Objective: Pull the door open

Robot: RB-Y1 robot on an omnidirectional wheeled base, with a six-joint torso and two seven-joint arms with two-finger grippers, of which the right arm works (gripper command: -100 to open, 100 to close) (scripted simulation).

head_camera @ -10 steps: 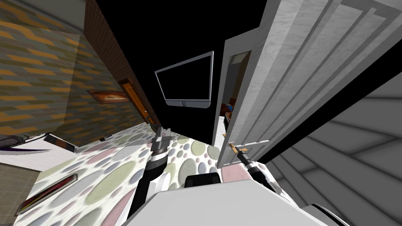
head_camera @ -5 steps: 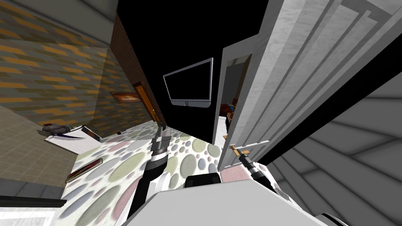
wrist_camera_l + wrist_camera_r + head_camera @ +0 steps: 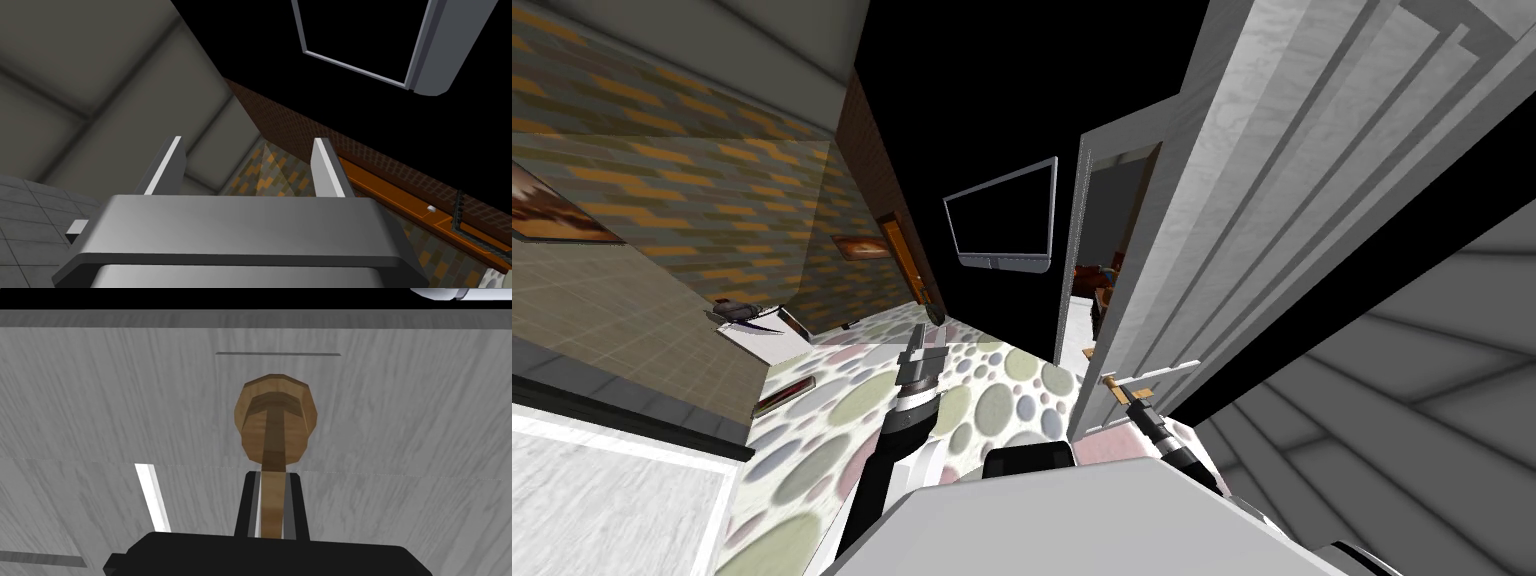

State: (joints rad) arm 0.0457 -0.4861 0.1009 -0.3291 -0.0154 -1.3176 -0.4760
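A light grey panelled door (image 3: 1232,200) stands ajar on the right in the head view, and a gap beside its edge shows a room beyond. Its tan wooden lever handle (image 3: 1124,385) sticks out near the door's lower edge. My right gripper (image 3: 1132,392) is shut on the handle (image 3: 272,438); in the right wrist view the lever runs from its round base on the door face (image 3: 125,403) down between my fingers (image 3: 252,508). My left gripper (image 3: 922,335) hangs over the spotted floor, fingers (image 3: 165,167) open with nothing between them.
A spotted rug or floor (image 3: 842,440) spreads to my left. A dark wall screen (image 3: 1002,220) hangs beside the door frame (image 3: 1072,260). A low white table (image 3: 757,330) stands at the patterned left wall. A grey wall (image 3: 1412,400) is close on my right.
The whole head view has swung, so I have turned; the left wall's things have slid right. The gap between door and frame is a little wider. My right gripper stays on the handle.
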